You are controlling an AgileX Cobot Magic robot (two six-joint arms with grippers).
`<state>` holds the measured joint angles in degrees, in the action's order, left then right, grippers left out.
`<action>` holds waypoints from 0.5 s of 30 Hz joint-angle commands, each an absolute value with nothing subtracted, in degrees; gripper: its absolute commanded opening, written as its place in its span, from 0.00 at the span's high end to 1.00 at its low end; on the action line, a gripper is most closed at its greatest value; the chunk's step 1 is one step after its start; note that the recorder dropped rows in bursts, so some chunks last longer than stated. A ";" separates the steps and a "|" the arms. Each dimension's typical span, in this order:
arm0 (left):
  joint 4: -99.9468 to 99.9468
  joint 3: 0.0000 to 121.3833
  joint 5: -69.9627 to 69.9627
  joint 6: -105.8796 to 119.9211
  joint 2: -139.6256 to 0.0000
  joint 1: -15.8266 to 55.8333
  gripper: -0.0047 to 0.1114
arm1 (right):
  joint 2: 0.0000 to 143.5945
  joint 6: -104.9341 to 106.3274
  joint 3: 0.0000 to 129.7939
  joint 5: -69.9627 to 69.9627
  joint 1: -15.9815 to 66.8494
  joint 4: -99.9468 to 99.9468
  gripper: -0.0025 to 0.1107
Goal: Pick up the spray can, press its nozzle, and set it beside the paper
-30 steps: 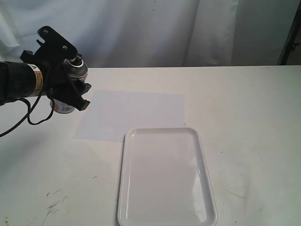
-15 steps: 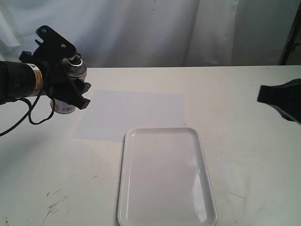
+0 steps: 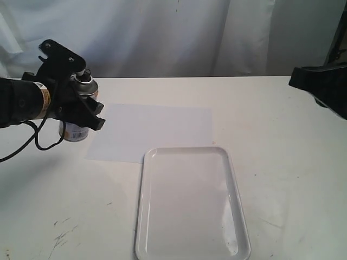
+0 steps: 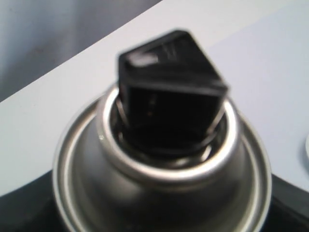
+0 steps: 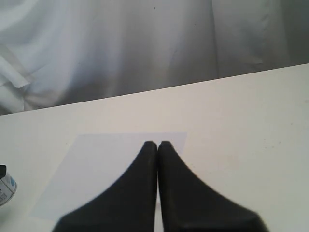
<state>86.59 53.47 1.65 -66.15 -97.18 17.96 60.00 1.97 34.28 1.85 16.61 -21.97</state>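
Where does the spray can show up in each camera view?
Exterior: spray can far left, beside the paper.
Left wrist: spray can, its domed top fills the frame.
Right wrist: spray can, a sliver at the frame's edge.
Shared landmark: the paper, in all three.

One spray can (image 3: 74,131) (one nozzle (image 4: 171,77)), one paper (image 3: 157,127), one tray (image 3: 190,208), two end effectors (image 3: 87,95) (image 5: 158,144).

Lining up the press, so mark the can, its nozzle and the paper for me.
can (image 3: 73,131), exterior view, lower labelled part of the body.
nozzle (image 4: 169,82), left wrist view, black button's top face.
paper (image 3: 157,130), exterior view, bare middle of the sheet.
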 commanded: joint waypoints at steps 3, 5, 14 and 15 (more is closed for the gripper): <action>89.46 56.43 3.22 -64.15 -99.45 18.27 0.96 | 60.69 1.55 34.53 0.63 16.99 -21.88 0.98; 89.46 57.95 3.22 -62.98 -100.79 18.27 0.96 | 62.27 1.55 35.22 -2.23 16.99 -21.92 0.98; 89.46 60.96 6.32 -52.03 -104.47 18.27 0.96 | 77.62 1.55 50.61 -19.19 16.99 -22.22 0.98; 89.46 60.96 6.65 -51.02 -104.61 18.40 0.96 | 79.11 1.80 52.13 -20.09 16.99 -22.73 0.98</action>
<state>89.25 60.13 5.27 -54.49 -104.57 17.96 75.77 1.49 47.58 -16.92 16.61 -22.08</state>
